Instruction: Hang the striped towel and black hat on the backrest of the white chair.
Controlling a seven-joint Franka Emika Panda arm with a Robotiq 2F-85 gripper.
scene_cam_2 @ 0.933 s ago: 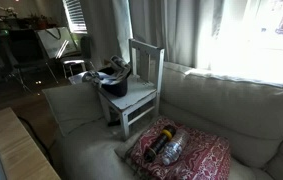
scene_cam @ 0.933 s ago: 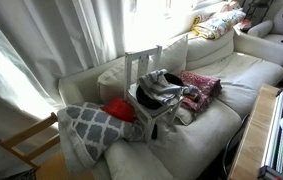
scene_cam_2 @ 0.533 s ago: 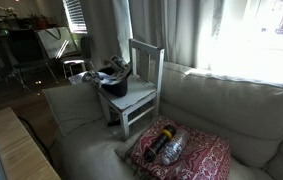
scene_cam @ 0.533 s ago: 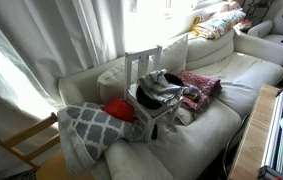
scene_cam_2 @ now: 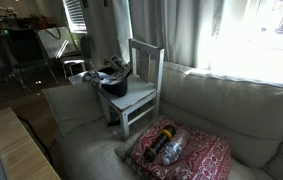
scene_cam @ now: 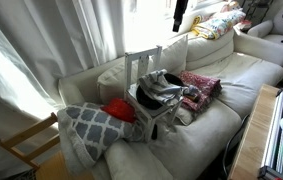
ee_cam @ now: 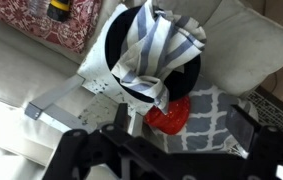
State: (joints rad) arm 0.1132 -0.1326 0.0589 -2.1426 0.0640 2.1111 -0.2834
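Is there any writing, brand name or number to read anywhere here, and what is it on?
No text can be read in any view.
Yellow patch at the top edge of the wrist view, by the red cloth: perhaps a label, too blurred to read.
Striped towel, black hat, white chair: no writing visible.

A home living room. A pale sofa (scene_cam: 236, 75) with a patterned pillow (scene_cam: 89, 125) sits under a bright window (scene_cam_2: 253, 35) hung with long sheer curtains (scene_cam: 51, 40).
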